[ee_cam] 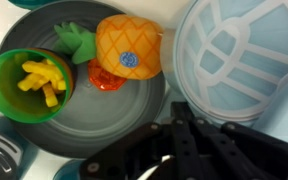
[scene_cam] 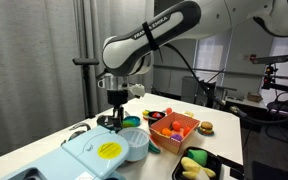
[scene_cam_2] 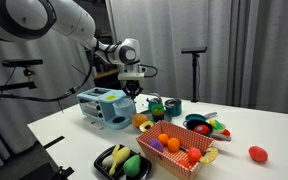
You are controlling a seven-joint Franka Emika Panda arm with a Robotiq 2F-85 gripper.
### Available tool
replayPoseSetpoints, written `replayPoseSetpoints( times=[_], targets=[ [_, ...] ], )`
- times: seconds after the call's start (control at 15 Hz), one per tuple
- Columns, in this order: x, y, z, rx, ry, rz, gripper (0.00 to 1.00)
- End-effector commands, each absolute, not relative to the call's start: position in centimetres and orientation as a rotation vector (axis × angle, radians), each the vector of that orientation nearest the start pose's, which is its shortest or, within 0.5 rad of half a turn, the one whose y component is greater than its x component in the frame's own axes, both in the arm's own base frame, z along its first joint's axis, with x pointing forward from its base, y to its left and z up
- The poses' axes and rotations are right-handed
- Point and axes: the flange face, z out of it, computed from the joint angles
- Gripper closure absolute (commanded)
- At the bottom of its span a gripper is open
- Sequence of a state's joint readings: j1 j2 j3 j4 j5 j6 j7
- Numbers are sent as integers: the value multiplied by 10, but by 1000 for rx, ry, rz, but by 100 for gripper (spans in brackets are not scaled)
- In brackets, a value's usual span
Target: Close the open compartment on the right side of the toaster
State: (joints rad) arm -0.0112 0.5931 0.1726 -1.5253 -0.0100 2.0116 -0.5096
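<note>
White counter (scene_cam_2: 44, 140) runs bare along its near edge and corner, leaving open room in front of the toys, while a red toy (scene_cam_2: 257, 153) lies alone toward one end. Closest to that edge, a black tray (scene_cam_2: 100, 160) holds yellow and green toy food. Just beside it, an orange tray (scene_cam_2: 162, 160) is packed with red and orange pieces. Behind them, the wrist view shows a dark round pan (ee_cam: 104, 120) carrying a toy pineapple (ee_cam: 129, 50) and a green cup (ee_cam: 29, 113) of yellow fries. Farther back stands the pale blue toaster (scene_cam_2: 92, 108), a yellow disc (scene_cam: 109, 150) on its top, with its round compartment (scene_cam: 136, 143) standing open at the side nearest the pan. The arm (scene_cam: 149, 40) holds the jaws above the pan, just beside the open compartment and apart from it. They are closed, and nothing is seen held between them. Grey curtains (scene_cam_2: 234, 50) and a tripod (scene_cam_2: 194, 70) fill the background.
</note>
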Motion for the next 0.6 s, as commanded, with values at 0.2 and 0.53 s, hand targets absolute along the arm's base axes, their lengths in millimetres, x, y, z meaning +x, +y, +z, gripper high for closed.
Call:
replayPoseSetpoints(
  times=[0.2,0.53],
  targets=[
    [689,51,301,-3051,-869,42,100],
    [677,37,295,-3074,-712,137,100]
  ],
)
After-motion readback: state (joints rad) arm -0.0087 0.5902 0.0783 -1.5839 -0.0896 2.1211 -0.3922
